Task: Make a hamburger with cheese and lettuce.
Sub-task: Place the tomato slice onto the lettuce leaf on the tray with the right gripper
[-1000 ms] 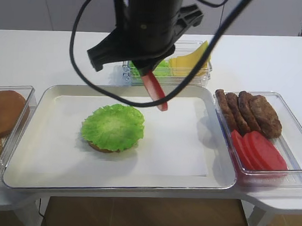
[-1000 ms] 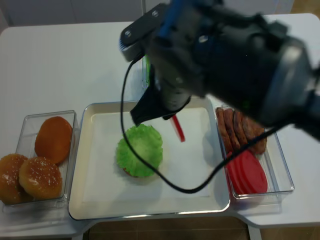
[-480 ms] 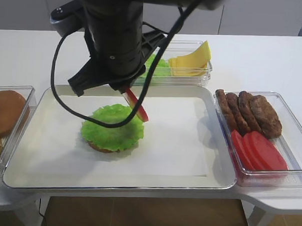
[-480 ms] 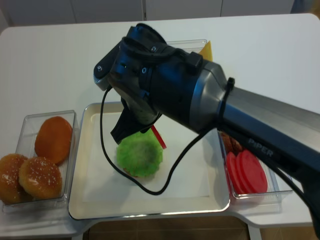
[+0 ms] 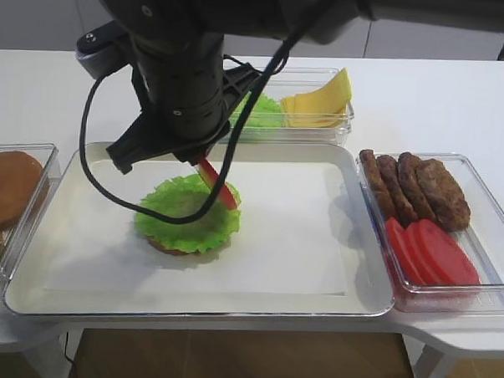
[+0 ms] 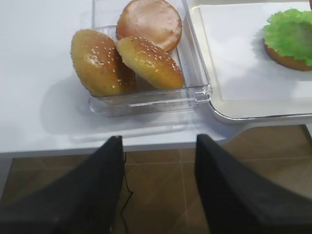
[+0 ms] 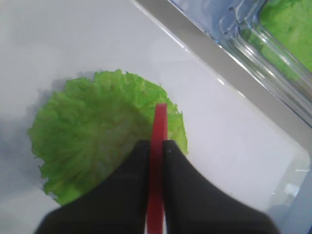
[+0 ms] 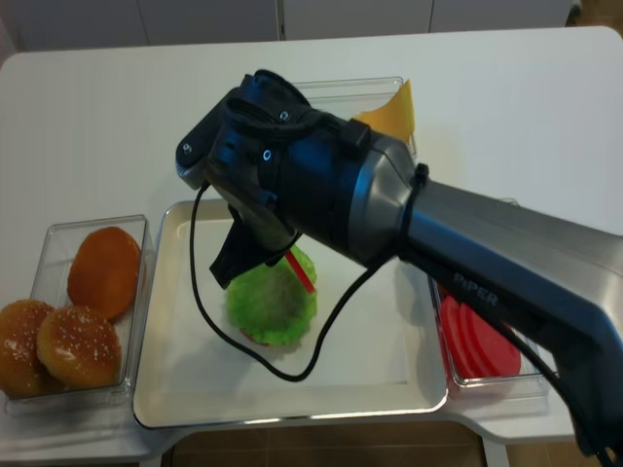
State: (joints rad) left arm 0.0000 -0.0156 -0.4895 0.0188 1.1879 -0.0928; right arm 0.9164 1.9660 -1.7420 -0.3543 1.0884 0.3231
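The hamburger [image 5: 186, 215] is a bun base under a ruffled green lettuce leaf [image 7: 92, 136] on the white tray [image 5: 300, 241]; it also shows in the left wrist view [image 6: 290, 36]. My right gripper [image 7: 157, 146] is shut on a round red slice [image 7: 158, 131], held edge-on just above the leaf's right side [image 8: 300, 272]. The cheese [image 5: 319, 100] lies fanned in a clear box at the back, beside spare lettuce [image 5: 259, 112]. My left gripper [image 6: 158, 146] is open and empty, off the table's front edge near the bun box.
A clear box of brown buns [image 6: 139, 53] stands left of the tray. A clear box at the right holds dark patties [image 5: 415, 188] and red slices [image 5: 429, 251]. The right arm's black body [image 8: 292, 175] covers much of the tray's back.
My right gripper has carried the red slice from the tray's back middle leftward and down, over the lettuce-topped bun. The left arm shows no earlier frame.
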